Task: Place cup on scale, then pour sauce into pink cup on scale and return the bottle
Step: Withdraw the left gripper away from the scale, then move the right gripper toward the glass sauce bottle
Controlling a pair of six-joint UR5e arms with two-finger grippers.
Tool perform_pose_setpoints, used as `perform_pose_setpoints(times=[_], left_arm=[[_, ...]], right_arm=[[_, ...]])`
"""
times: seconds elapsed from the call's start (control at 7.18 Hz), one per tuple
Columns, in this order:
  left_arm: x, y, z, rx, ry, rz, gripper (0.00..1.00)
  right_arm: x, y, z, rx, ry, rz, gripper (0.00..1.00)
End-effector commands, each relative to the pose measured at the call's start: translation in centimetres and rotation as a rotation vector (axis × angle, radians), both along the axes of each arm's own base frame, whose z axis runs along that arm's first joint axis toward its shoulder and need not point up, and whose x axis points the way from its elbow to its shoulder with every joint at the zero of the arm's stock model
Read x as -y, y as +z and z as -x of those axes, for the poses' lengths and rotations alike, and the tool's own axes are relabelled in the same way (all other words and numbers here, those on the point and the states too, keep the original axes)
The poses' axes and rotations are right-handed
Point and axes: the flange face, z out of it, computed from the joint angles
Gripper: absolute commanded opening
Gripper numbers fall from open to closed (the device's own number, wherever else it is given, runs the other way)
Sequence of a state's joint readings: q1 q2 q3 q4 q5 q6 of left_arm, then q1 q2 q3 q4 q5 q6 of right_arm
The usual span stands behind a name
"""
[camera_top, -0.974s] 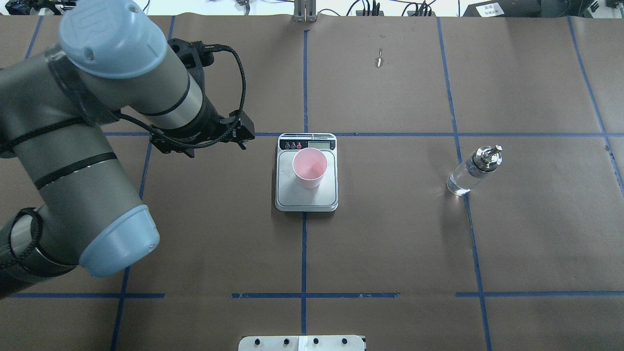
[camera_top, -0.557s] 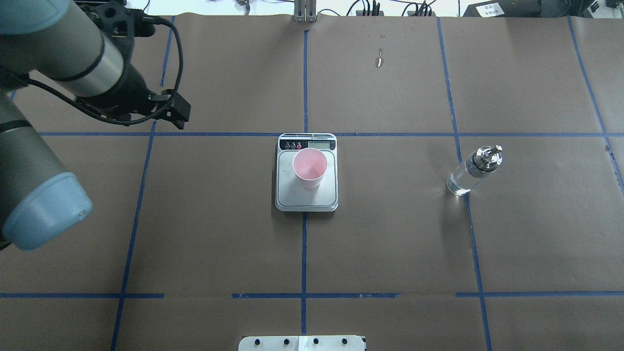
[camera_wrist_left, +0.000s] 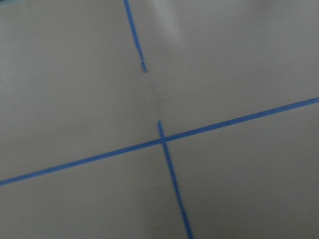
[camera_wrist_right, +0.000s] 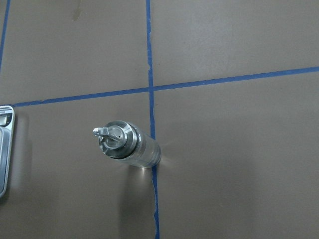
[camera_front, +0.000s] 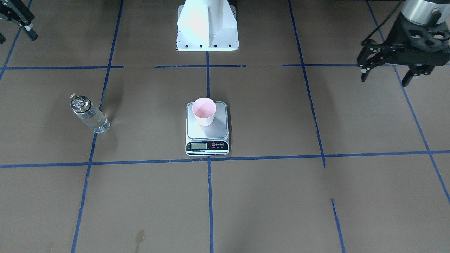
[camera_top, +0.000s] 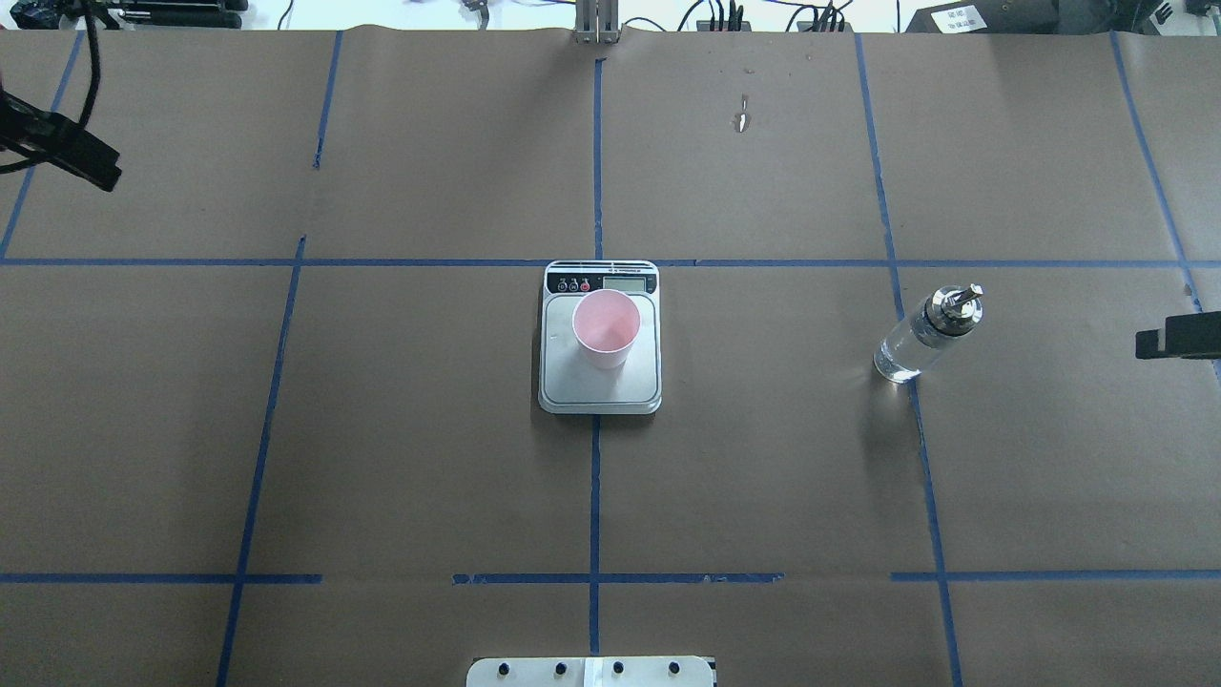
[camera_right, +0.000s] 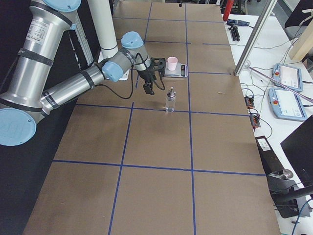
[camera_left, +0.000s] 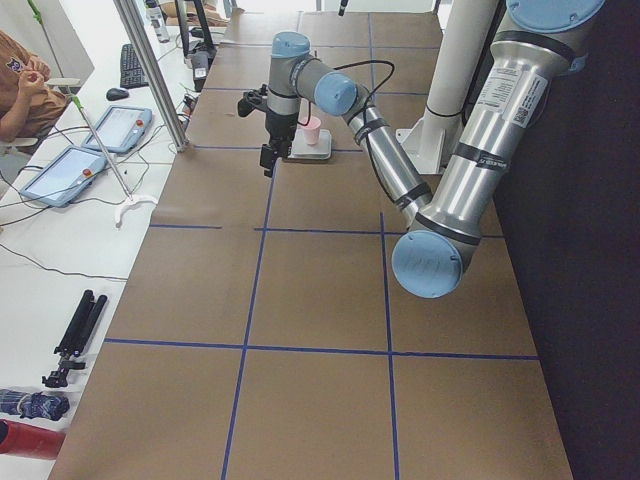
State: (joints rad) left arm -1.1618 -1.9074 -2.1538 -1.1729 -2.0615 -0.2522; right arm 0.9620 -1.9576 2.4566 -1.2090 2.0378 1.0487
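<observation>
The pale pink cup (camera_top: 606, 329) stands upright on the silver scale (camera_top: 601, 389) at the table's middle, also seen as the cup (camera_front: 204, 111) on the scale (camera_front: 207, 135). The clear glass bottle (camera_top: 923, 336) with its metal spout stands alone to the right, holding clear sauce; the right wrist view looks down on the bottle (camera_wrist_right: 127, 146). My left gripper (camera_front: 385, 79) hangs open and empty far off to the scale's side. My right gripper (camera_front: 17, 38) shows partly at the frame's corner, fingers apart, well clear of the bottle (camera_front: 89, 115).
Brown paper with blue tape lines covers the table (camera_top: 763, 477). The white robot pedestal (camera_front: 207, 24) stands at the near edge. A person (camera_left: 20, 75) sits by tablets (camera_left: 60, 170) beyond the table's far side.
My left arm has pulled back from beside the scale to the far left edge of the overhead view. A part of my right gripper has come in at that view's right edge.
</observation>
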Motion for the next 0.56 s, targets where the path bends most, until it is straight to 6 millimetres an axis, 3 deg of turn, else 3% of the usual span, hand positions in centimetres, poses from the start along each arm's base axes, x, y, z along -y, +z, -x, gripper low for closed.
perform_pose_setpoints(times=[0.0,0.14,0.28,0.42], left_arm=[[0.7,3.1,6.5,0.075,0.058,-0.079,1.00],[0.8,4.8,8.4,0.102,0.077,-0.085,1.00],[1.3,7.4,11.6,0.120,0.054,-0.075,1.00],[1.4,11.0,13.1,0.144,0.086,-0.078,1.00]], right_arm=[[-1.6,0.2,4.6,-0.025,0.069,-0.073,1.00],[-2.7,0.3,8.3,-0.070,0.123,-0.125,1.00],[-3.9,0.3,10.8,-0.102,0.168,-0.194,1.00],[-4.3,0.2,11.7,-0.116,0.200,-0.234,1.00]])
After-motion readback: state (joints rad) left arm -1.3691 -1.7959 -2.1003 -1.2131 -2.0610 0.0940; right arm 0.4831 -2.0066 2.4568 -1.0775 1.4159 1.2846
